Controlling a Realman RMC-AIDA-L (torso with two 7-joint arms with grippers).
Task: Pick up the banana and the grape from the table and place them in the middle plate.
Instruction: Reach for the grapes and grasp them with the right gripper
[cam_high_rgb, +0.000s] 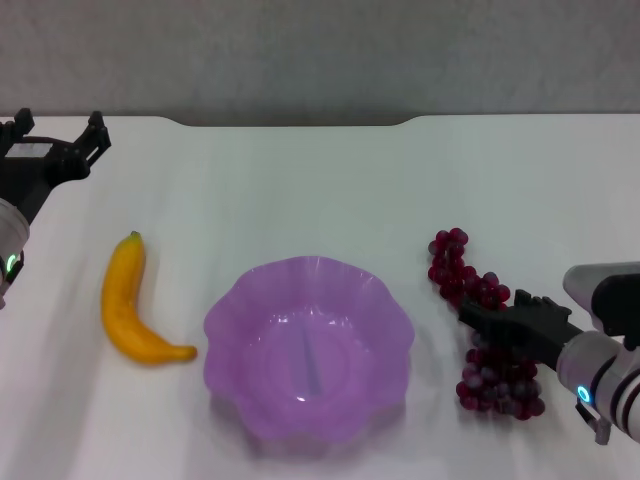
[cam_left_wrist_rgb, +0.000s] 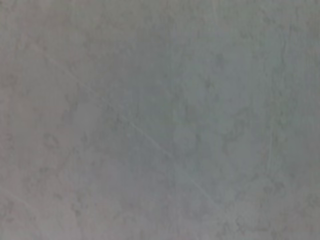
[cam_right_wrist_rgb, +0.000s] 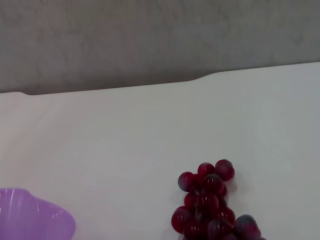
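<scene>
A plain white tabletop (cam_high_rgb: 300, 190) with a notched far edge meets a grey wall. The middle plate (cam_high_rgb: 308, 346), translucent purple with a scalloped rim, sits near centre, nothing in it. The banana (cam_high_rgb: 130, 301) lies to its left, just beside the rim; the grape (cam_high_rgb: 480, 320) bunch lies to its right, apart from it. The right end effector (cam_high_rgb: 485, 318) reaches in low from the right over the bunch's middle; whether it is clamped cannot be told. The left end effector (cam_high_rgb: 60, 140) hangs at the far left edge, fingers spread, holding nothing.
</scene>
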